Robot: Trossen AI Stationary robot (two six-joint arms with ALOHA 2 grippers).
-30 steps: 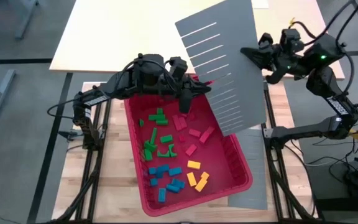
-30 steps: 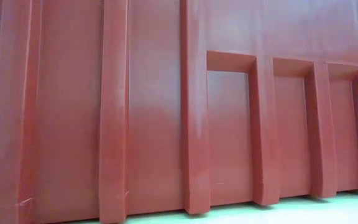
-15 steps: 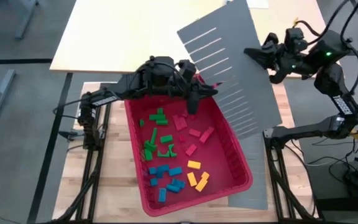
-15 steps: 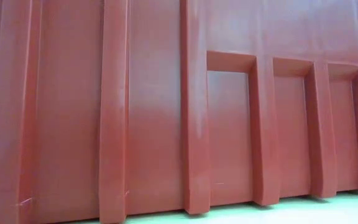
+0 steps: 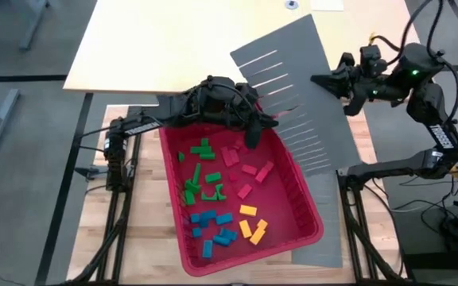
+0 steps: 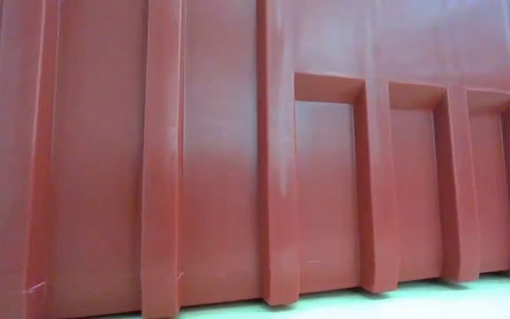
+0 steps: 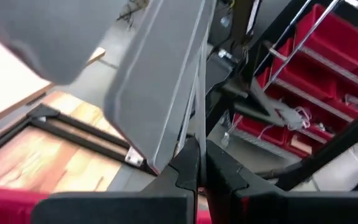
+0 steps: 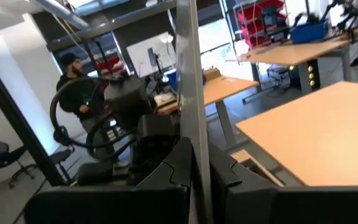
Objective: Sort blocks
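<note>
Overhead, both pincers (image 5: 267, 121) (image 5: 321, 80) on panel (image 5: 293, 95) edges

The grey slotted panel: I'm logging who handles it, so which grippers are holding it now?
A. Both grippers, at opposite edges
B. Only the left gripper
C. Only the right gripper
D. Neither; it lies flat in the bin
A: the grey slotted panel is pinched edge-on by the left gripper and by the right gripper, each in its own wrist view.

Two dark jointed arms w/ black cables; right arm (image 5: 424, 87) shows a green LED.
</note>
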